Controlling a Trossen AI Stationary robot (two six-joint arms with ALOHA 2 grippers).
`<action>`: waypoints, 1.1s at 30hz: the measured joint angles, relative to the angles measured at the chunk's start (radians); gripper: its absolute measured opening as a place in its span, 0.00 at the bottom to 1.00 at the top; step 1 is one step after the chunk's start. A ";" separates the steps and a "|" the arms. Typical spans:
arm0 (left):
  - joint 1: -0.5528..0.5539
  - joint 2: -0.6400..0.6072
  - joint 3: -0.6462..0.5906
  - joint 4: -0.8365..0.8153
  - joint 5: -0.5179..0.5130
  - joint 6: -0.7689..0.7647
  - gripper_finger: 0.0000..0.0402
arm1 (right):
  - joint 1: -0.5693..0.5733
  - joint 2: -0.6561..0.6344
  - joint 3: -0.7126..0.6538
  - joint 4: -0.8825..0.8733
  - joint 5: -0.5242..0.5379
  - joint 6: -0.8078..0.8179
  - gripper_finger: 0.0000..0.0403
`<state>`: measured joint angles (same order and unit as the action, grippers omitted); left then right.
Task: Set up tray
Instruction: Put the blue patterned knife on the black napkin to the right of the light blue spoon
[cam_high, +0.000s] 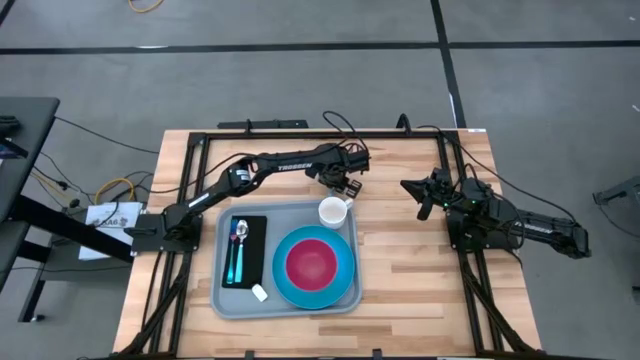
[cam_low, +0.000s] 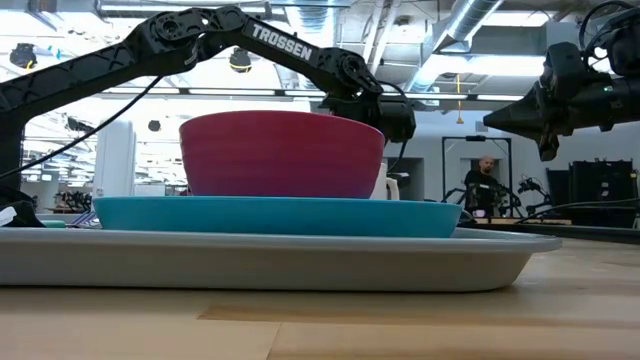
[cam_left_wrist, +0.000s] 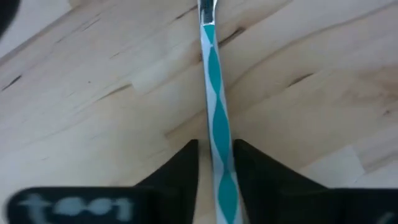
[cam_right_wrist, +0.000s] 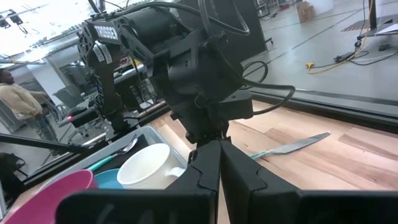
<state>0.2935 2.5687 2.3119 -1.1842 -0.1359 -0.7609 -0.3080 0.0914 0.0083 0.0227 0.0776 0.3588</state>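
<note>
The light grey-blue tray (cam_high: 226, 296) lies mid-table and carries a blue plate (cam_high: 345, 278) with a pink bowl (cam_high: 312, 262), a black napkin (cam_high: 256, 250) with teal-handled cutlery (cam_high: 238, 252), and a white cup (cam_high: 333, 211) in its far right corner. My left gripper (cam_high: 348, 187) reaches past the tray's far edge, just beyond the cup, and is closing on a knife (cam_right_wrist: 292, 146) with a teal-and-white striped handle. My right gripper (cam_high: 410, 187) hovers to the right of the tray, shut and holding nothing (cam_right_wrist: 219, 149). My left gripper has the knife's striped handle (cam_left_wrist: 214, 134) between its two fingers (cam_left_wrist: 186, 158), coming from above and lying across the handle. The knife is about level and close over the wood, its blade (cam_right_wrist: 305, 142) pointing away from the tray. Whether it rests on the table I cannot tell.
Bare wood lies to the right of the tray, between it and the right arm (cam_high: 520, 222). Black frame rails (cam_high: 300, 130) run along the table's far edge and down both sides. A person (cam_low: 483, 185) stands far back in the room.
</note>
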 joint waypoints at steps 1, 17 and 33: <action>0.000 0.000 0.000 -0.001 0.000 0.005 0.18 | 0.000 0.000 0.000 0.000 0.000 0.000 0.01; 0.027 -0.014 -0.005 -0.015 0.010 0.107 0.04 | 0.000 0.000 0.000 0.000 0.000 0.000 0.01; 0.071 -0.103 0.035 -0.165 0.002 0.154 0.04 | 0.000 0.000 0.000 0.000 0.002 0.000 0.01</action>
<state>0.3649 2.4656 2.3474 -1.3494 -0.1339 -0.6069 -0.3080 0.0914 0.0083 0.0227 0.0792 0.3588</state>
